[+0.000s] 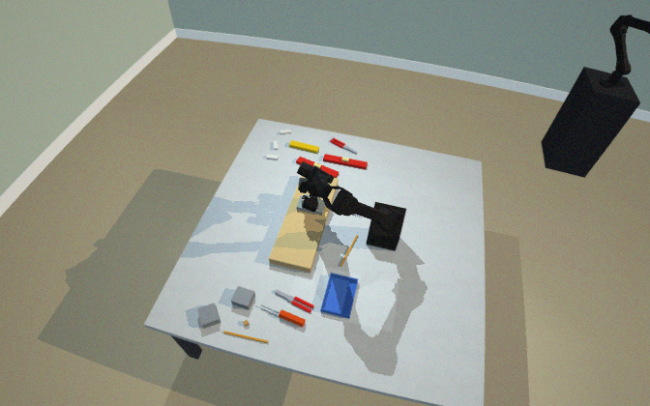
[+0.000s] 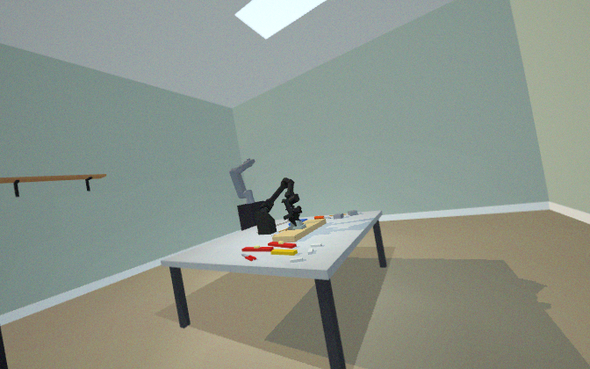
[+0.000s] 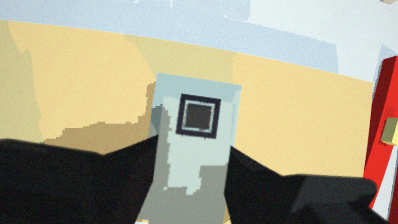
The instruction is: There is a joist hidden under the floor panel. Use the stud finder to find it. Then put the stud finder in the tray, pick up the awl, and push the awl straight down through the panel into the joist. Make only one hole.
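My gripper (image 1: 310, 202) (image 2: 294, 219) (image 3: 192, 142) is shut on the stud finder (image 1: 319, 208) (image 3: 197, 145), a pale grey-blue block with a dark square indicator. I hold it flat over the far part of the tan floor panel (image 1: 288, 246) (image 2: 301, 234) (image 3: 300, 115). The indicator square looks dark grey in the wrist view. The blue tray (image 1: 339, 295) lies on the table beyond the panel's near end. An orange-handled tool with a thin metal tip (image 1: 287, 316), which looks like the awl, lies left of the tray. The joist is hidden.
A red-handled tool (image 1: 293, 303), two grey blocks (image 1: 243, 297) (image 1: 209, 315) and a pencil (image 1: 245, 336) lie at the near end. A thin orange stick (image 1: 348, 250) lies by the arm's base (image 1: 386, 225). Red bars (image 1: 344, 160) (image 3: 387, 125) and a yellow bar (image 1: 303, 146) lie past the panel.
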Motion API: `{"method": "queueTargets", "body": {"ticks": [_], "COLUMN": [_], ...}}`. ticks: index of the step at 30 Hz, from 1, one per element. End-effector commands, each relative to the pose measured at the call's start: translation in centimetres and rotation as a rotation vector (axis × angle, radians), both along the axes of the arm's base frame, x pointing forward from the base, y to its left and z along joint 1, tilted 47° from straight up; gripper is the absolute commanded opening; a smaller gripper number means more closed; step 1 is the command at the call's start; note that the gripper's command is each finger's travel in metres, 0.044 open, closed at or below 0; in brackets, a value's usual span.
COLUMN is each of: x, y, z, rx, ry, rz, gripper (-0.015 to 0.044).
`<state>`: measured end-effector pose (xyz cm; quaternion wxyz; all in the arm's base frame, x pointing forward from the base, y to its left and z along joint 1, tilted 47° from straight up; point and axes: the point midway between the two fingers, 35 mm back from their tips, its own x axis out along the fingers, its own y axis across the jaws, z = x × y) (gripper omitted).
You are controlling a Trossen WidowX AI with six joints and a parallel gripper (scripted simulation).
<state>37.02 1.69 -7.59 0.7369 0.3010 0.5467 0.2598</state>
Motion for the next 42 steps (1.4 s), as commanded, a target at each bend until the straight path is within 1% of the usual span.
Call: {"method": "queueTargets", "body": {"ticks": [1, 42], "x": [0.0, 0.7], "y": [-1.1, -10.1], "z": [-1.1, -10.2], "rx": [-0.003, -0.012], "ry": [0.003, -0.001], "rz": [-0.002, -0.003], "gripper": [0.0000, 0.0000]}}
